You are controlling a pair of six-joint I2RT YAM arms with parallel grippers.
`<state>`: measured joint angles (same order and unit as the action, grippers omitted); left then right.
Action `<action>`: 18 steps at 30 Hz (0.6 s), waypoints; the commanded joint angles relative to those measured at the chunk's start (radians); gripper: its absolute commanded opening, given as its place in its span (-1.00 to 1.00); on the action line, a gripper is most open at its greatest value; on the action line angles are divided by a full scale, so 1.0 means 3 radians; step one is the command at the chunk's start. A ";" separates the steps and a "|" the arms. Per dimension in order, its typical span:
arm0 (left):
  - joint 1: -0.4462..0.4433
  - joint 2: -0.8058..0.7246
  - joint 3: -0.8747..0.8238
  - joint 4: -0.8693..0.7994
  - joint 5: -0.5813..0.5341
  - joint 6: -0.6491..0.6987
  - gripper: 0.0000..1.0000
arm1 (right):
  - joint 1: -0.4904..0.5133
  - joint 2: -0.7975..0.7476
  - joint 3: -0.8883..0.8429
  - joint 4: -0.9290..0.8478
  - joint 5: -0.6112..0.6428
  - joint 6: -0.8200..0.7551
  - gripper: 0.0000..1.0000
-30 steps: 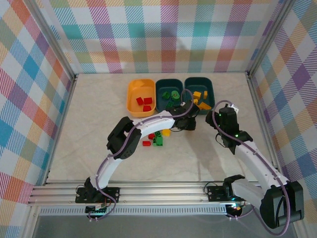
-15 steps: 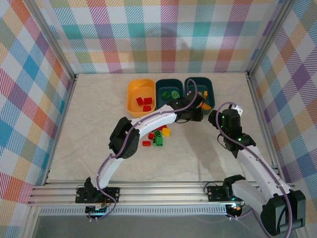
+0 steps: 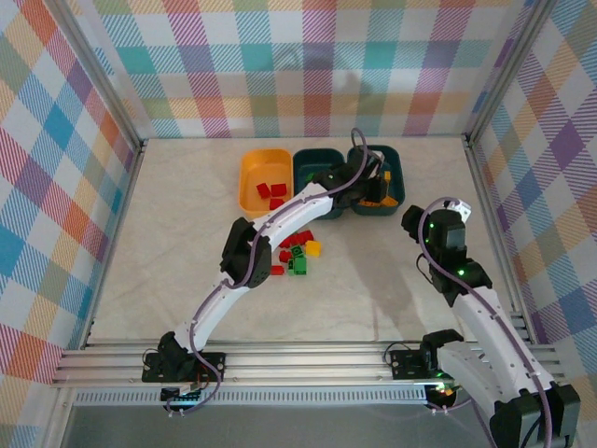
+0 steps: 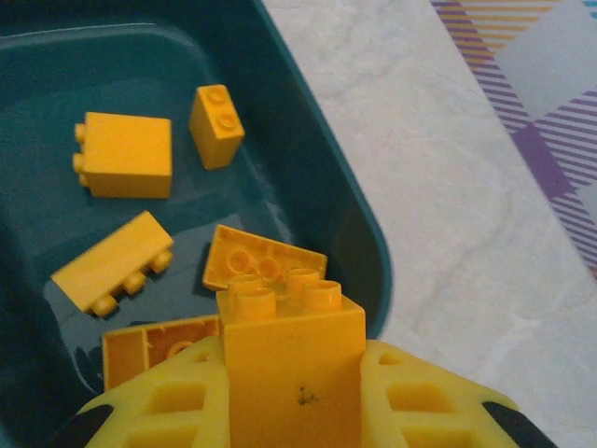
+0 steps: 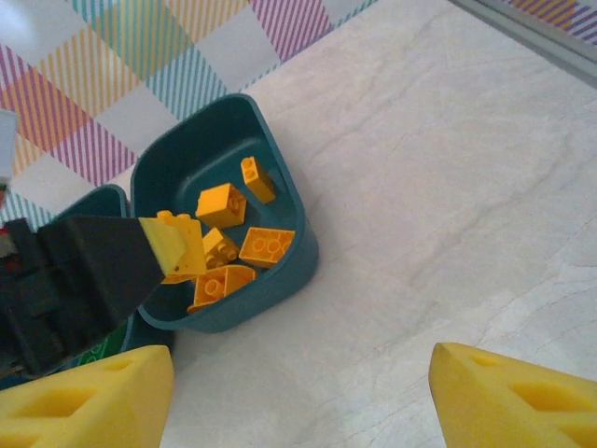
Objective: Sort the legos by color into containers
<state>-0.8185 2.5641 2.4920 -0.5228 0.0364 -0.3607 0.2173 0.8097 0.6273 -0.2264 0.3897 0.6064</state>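
Item: yellow brick (image 4: pixel 289 327), gripped by left gripper (image 4: pixel 294 401), directly over teal tub (image 4: pixel 345 215) stocked with yellow bricks. Right gripper (image 5: pixel 298 411) is held agape above pale marbled table (image 5: pixel 448 187). Enclosure is bounded by pastel plaid walls (image 3: pixel 317 65).

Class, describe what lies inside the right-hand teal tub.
Five loose yellow bricks lie inside the teal tub, one of them half hidden. The left gripper, jaws shut on a sixth brick, hangs over it and covers the near part of the tub's floor.

Overhead — left wrist cam over teal tub (image 4: pixel 331 201) (image 5: pixel 256 313)
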 commanded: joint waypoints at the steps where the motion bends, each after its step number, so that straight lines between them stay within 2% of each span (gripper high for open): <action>1: 0.0040 0.0135 0.0267 0.0185 0.0005 0.0139 -0.57 | -0.0034 -0.0020 -0.0014 -0.0012 0.0037 -0.0017 0.45; 3: 0.0065 0.0229 0.0386 0.0188 -0.0039 0.0134 -0.52 | -0.0047 0.0031 -0.0004 -0.0012 0.0008 -0.0014 0.45; 4: 0.0072 0.0263 0.0429 0.0193 -0.0052 0.0124 -0.43 | -0.0053 0.0064 0.0003 -0.0012 -0.0024 -0.0013 0.46; 6: 0.0094 0.0311 0.0503 0.0203 -0.0091 0.0124 0.04 | -0.0054 0.0122 0.0020 -0.0005 -0.0080 -0.0017 0.48; 7: 0.0102 0.0309 0.0527 0.0211 -0.0078 0.0129 0.11 | -0.0054 0.0141 0.0026 0.0007 -0.0103 -0.0029 0.48; 9: 0.0118 0.0258 0.0534 0.0253 -0.0089 0.0141 0.48 | -0.0054 0.0177 0.0031 0.0031 -0.0168 -0.0057 0.48; 10: 0.0120 0.0227 0.0534 0.0267 -0.0112 0.0161 0.60 | -0.0054 0.0194 0.0035 0.0055 -0.0195 -0.0065 0.48; 11: 0.0117 0.0187 0.0534 0.0269 -0.0112 0.0186 0.66 | -0.0054 0.0217 0.0026 0.0089 -0.0243 -0.0082 0.47; 15: 0.0136 -0.0120 0.0432 0.0069 -0.0141 0.0241 0.67 | 0.0001 0.0377 0.0028 0.0291 -0.0611 -0.0208 0.44; 16: 0.0153 -0.0254 0.0279 0.0070 -0.0141 0.0227 0.67 | 0.0053 0.0446 0.0047 0.0347 -0.0704 -0.0246 0.43; 18: 0.0238 -0.0676 -0.0414 0.0306 -0.0123 0.0106 0.66 | 0.0280 0.0659 0.0122 0.0420 -0.0763 -0.0359 0.42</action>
<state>-0.7799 2.5881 2.5496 -0.4858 0.0086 -0.3164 0.2264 0.9394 0.6281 -0.1757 0.2504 0.5648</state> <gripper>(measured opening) 0.832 0.715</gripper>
